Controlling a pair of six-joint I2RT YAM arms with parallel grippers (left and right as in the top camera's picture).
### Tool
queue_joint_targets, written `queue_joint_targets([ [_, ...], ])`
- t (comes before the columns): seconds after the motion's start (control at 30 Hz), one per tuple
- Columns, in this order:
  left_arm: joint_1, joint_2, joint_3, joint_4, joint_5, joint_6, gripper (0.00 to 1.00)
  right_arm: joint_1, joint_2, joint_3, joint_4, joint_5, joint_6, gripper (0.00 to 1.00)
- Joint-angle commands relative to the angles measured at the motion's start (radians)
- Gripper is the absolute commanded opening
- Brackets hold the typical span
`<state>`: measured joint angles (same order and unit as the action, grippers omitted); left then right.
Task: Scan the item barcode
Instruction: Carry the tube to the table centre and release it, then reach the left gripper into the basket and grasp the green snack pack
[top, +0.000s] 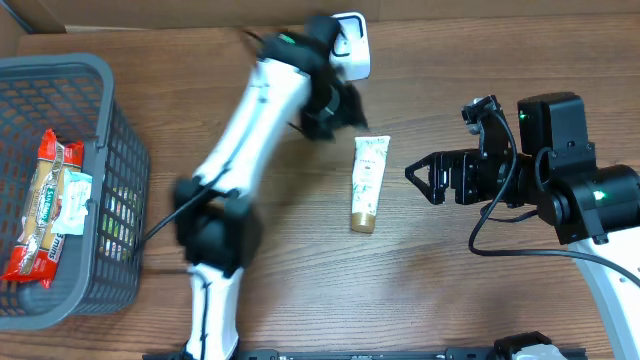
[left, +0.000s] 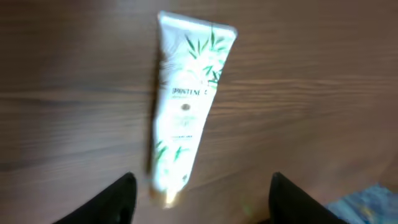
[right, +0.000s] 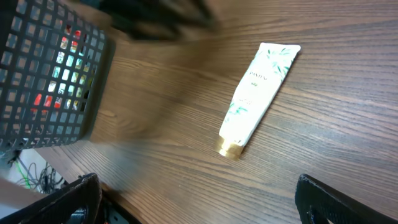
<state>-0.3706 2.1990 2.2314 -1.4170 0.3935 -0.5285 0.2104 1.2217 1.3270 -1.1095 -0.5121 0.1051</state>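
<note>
Dark fingertips (left: 121, 202) of the left gripper (left: 200, 202) sit at the bottom corners of my left wrist feed. They are spread wide and pinching nothing. Just ahead of that gap lies the Pantene tube (left: 186, 106), flat on the wooden table (top: 450, 300). It is white with a green leaf print. Its gold cap end points back toward the claw and sits nearer one finger than the other, and as far as I can tell it is apart from both.

From overhead, the tube is near the middle of the table, with its crimped end toward the far edge and its cap toward the near edge. The left arm shows up blurred there, with its claw just beside the crimped end. The right gripper (top: 432, 180) is off to the other side of the tube. Its jaws are fully spread and face the tube, and it is clearly apart from it.

A grey plastic basket (top: 110, 150) stands at the table's left edge with a red snack packet (top: 45, 205) inside. A white device (top: 352, 45) sits at the far edge behind the left arm, partly hidden, so I cannot tell what it is.
</note>
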Motion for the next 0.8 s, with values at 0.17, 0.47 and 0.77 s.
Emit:
queue_joint_targets([
  [0.17, 0.312, -0.437, 0.214, -0.254, -0.246, 0.106, 0.72, 0.003, 0.001, 0.02, 0.008, 0.003, 0.0, 1.0],
  [0.47, 0.918, -0.634, 0.084, -0.273, -0.263, 0.161, 0.82, 0.003, 0.001, 0.02, 0.008, 0.003, 0.0, 1.0],
  [0.77, 1.231, -0.628, -0.406, -0.029, -0.232, 0.162, 0.75, 0.003, 0.001, 0.02, 0.002, 0.003, 0.0, 1.0],
])
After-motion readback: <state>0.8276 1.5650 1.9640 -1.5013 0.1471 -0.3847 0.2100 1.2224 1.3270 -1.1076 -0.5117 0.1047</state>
